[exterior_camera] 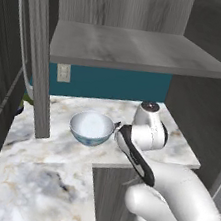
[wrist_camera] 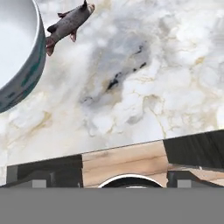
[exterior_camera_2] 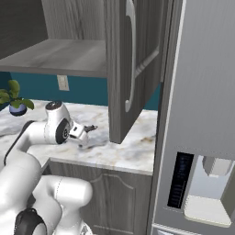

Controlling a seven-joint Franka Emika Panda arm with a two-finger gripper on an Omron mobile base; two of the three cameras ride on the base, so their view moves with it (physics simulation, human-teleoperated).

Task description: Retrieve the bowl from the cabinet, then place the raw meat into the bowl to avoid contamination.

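Observation:
The bowl (exterior_camera: 92, 128), white inside and pale blue outside, stands upright on the marble counter (exterior_camera: 51, 148) below the open cabinet (exterior_camera: 137, 48), whose grey shelf is bare. In the hand view the bowl's rim (wrist_camera: 19, 65) fills the upper left, and the raw meat (wrist_camera: 68, 24), a small grey-brown fish, lies on the counter just beside it, outside the bowl. My gripper (exterior_camera: 118, 129) hovers low, close to the bowl's right side, and is seen from the other side (exterior_camera_2: 89, 129) too. Its jaws are open and nothing sits between them.
An open cabinet door (exterior_camera: 37, 55) hangs left of the bowl; the other door (exterior_camera_2: 124, 69) juts out over the counter's right part. A potted plant (exterior_camera_2: 16, 103) stands at the back. A fridge with a dispenser (exterior_camera_2: 202, 137) bounds the right. The counter's front edge (exterior_camera: 119, 165) is near.

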